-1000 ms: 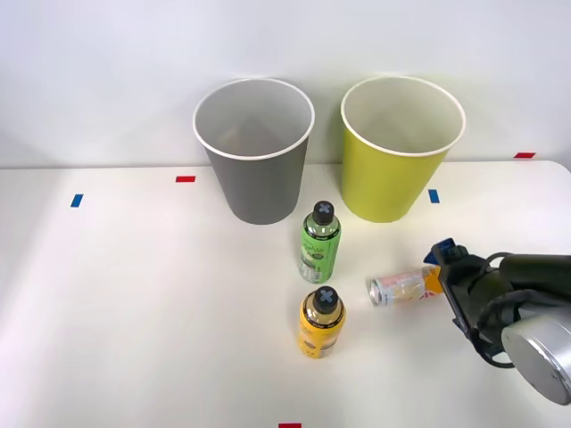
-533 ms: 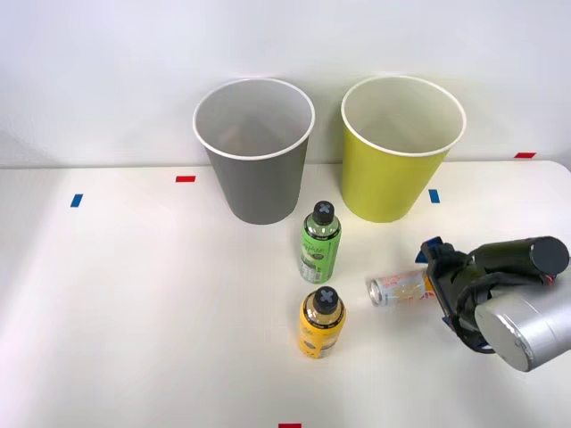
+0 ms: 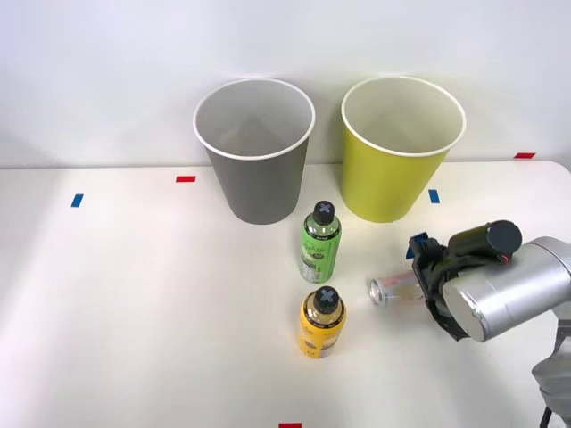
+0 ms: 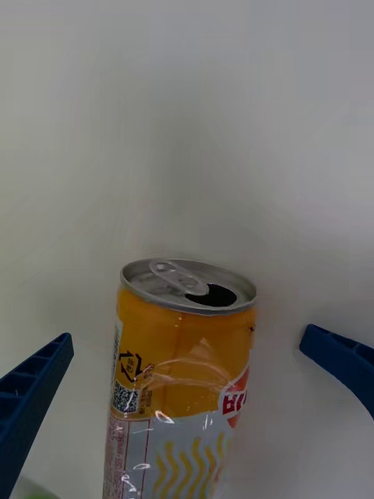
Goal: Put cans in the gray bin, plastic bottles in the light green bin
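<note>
We note: can (image 4: 181,374) orange near silver opened top, pinkish-white lower label with yellow wavy lines; fingers (image 4: 31,390) blue, ribbed; gray bin (image 3: 256,152) white-rimmed; light green bin (image 3: 399,149) white-rimmed; bottles green-labelled (image 3: 319,242) and yellow-labelled (image 3: 322,323), black caps gray-crossed.

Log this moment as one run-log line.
phase: pre-grasp | right claw: open, straddling can | can: lying on table, not gripped | bottles: green, yellow upright
</note>
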